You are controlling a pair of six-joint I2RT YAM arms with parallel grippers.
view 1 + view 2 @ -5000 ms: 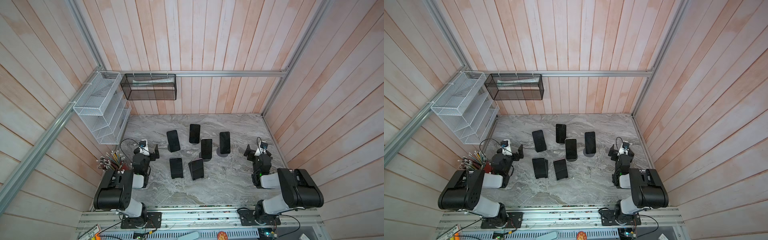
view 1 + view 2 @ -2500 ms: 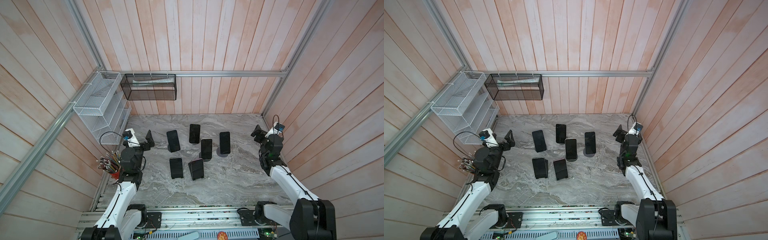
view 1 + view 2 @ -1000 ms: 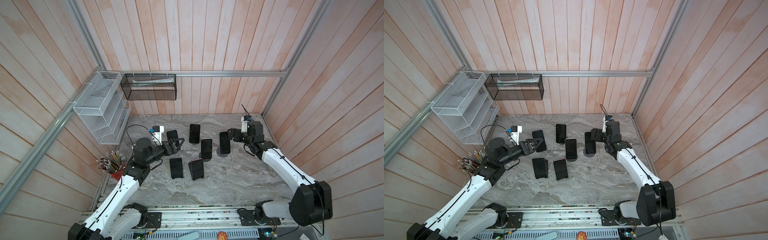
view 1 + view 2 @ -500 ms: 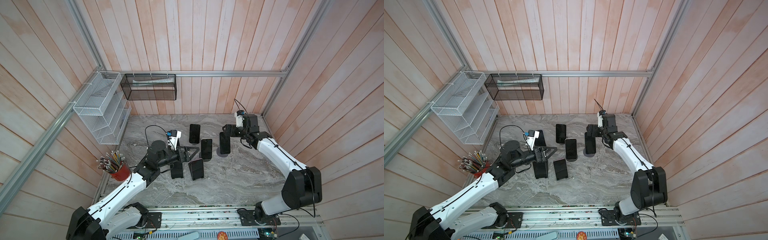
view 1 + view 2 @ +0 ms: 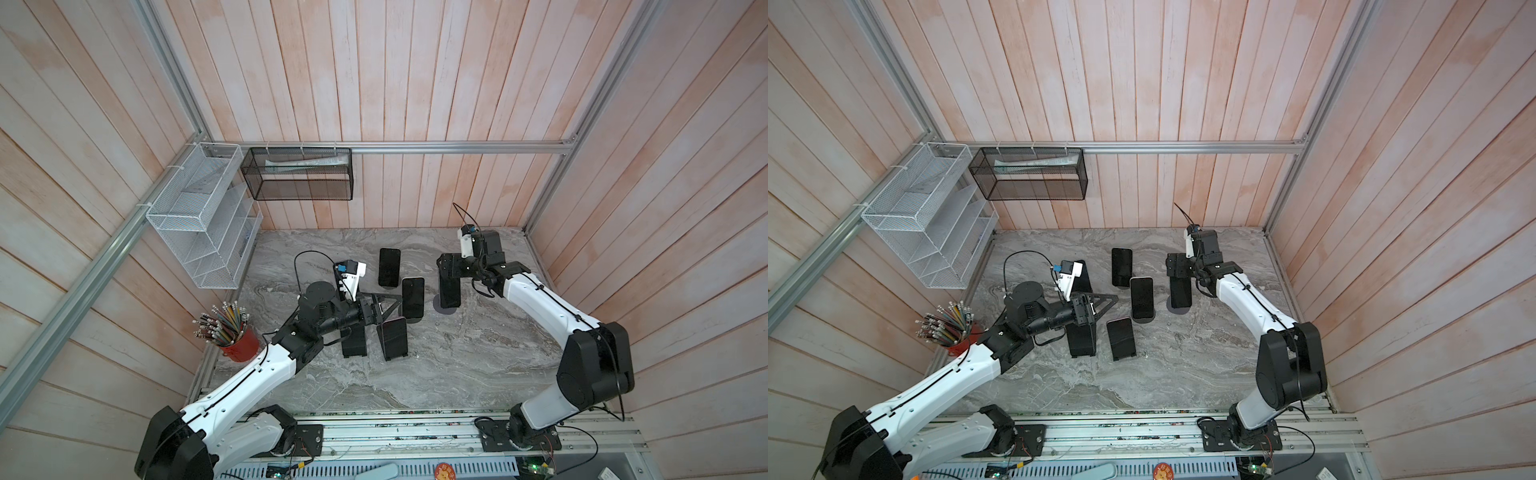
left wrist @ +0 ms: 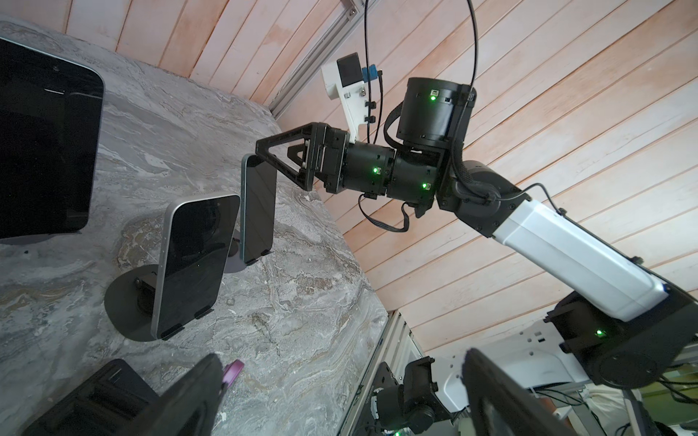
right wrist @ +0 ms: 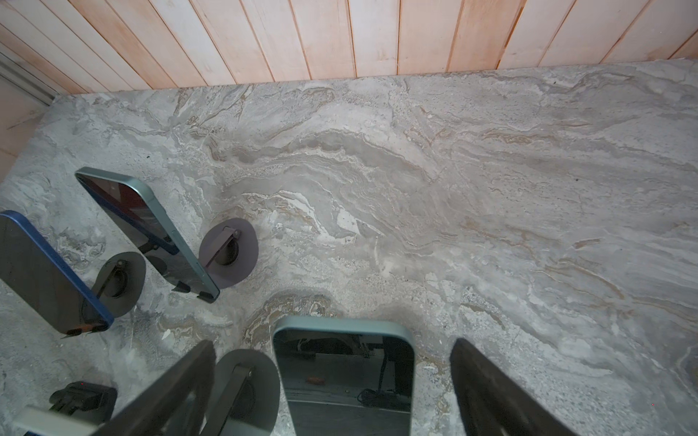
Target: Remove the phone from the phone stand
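Several dark phones lean on black stands on the marble table. The rightmost phone, teal-edged, rests on a round-based phone stand. My right gripper hangs open just above it. In the right wrist view the phone's top edge lies between the two fingers, touching neither. My left gripper is open and empty, reaching between the middle phone and the front phone, whose purple edge shows beside one finger.
Other phones on stands sit at the back and front left. A red cup of pencils stands at the table's left edge. A white wire rack and a black mesh basket hang on the walls.
Both arms have reached in from the table's sides. The right gripper has moved over the rightmost phone. The left gripper has moved right, in among the middle phones.
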